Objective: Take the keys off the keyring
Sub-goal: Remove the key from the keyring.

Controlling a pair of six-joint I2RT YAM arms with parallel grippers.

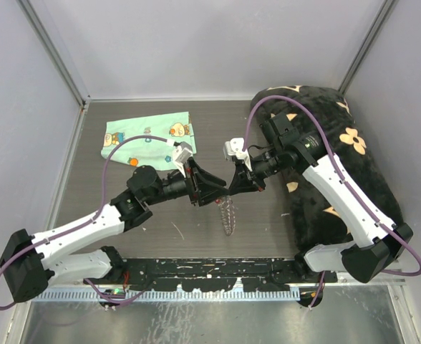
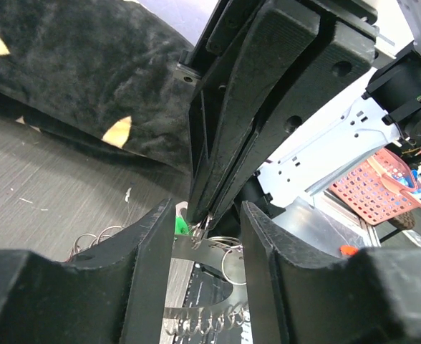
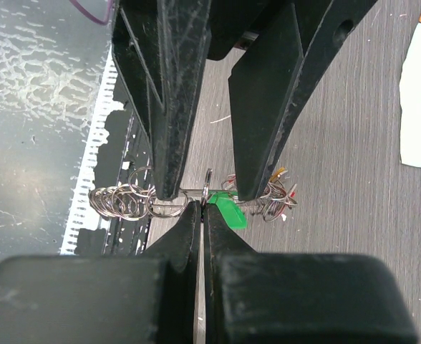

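Note:
The keyring hangs off the table between my two grippers at the middle. My left gripper holds it across its wide-set fingers; in the left wrist view the silver band spans the gap between the fingers. My right gripper faces it, shut on a small silver ring on the keyring. A green-headed key hangs right beside the right fingertips and shows in the left wrist view too. More small rings and keys bunch at both ends.
A mint-green cartoon-print cloth lies at the back left. A big black cushion with tan patches fills the right side under the right arm. A black strip runs along the front edge. Grey walls enclose the table.

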